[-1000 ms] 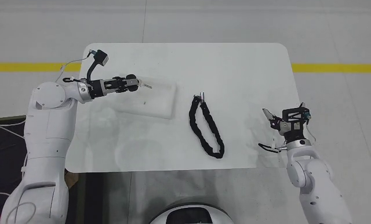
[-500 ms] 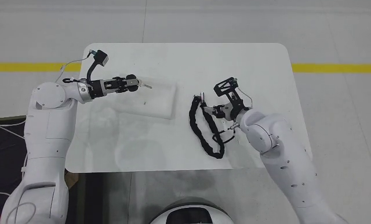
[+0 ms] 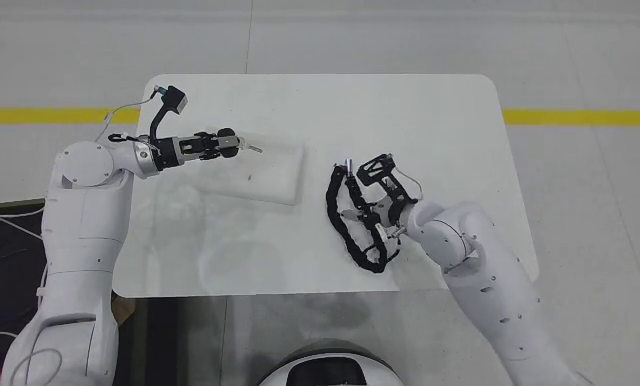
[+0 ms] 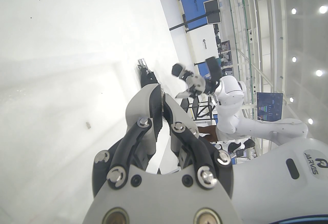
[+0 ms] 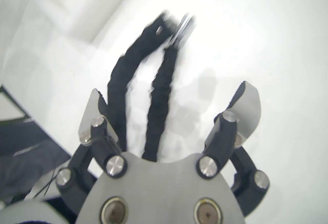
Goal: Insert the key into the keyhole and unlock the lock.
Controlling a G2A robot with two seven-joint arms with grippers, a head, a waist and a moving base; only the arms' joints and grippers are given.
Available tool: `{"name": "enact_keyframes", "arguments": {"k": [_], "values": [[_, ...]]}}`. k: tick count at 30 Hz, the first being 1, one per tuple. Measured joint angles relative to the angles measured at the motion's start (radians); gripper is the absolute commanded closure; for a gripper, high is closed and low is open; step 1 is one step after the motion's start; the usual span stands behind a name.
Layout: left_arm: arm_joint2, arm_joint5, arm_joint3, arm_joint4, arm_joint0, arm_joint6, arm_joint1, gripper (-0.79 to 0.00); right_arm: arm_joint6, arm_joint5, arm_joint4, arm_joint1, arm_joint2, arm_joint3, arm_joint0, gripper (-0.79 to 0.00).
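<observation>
**A:** Start at the left. What is there?

**B:** The left gripper [image 3: 238,144], held level above the white table [image 3: 420,116] and pointing toward the middle. Its fingers are pressed together on the key [image 3: 253,147], whose silver tip sticks out past the fingertips.

**A:** What lies beneath it?

**B:** A white foam pad [image 3: 265,178], flat on the table. The key's tip is over the far part of the pad. I cannot tell whether it touches the pad.

**A:** And the lock?

**B:** The chain lock [image 3: 333,206] lies to the right of the pad and apart from it, near the middle of the table. It is a black-sleeved chain folded into a narrow loop, with two strands side by side. Its metal end [image 3: 347,169] is at the far tip of the loop, and the bend is at the near tip. The key and the lock are well apart.

**A:** And the right arm?

**B:** The right gripper [image 5: 170,90] is over the near half of the loop, with its jaws spread wide and gripping nothing. In its wrist view both strands run between the fingers, one just beside a finger and the other nearer the middle. The metal end beyond the fingertips is blurred, so the keyhole cannot be made out.
</observation>
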Motion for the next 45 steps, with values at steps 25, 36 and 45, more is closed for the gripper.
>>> {"name": "enact_keyframes", "arguments": {"k": [25,36,45], "values": [[0.0,0.0,0.0,0.0,0.0,0.0,0.0,0.0,0.247,0.055,0.052,-0.183,-0.226,0.626,0.533,-0.256],[0.0,0.0,0.0,0.0,0.0,0.0,0.0,0.0,0.237,0.019,0.011,-0.212,-0.135,0.62,0.498,0.0],[0.0,0.0,0.0,0.0,0.0,0.0,0.0,0.0,0.298,-0.078,0.178,-0.134,0.08,0.406,0.389,0.0]]}}
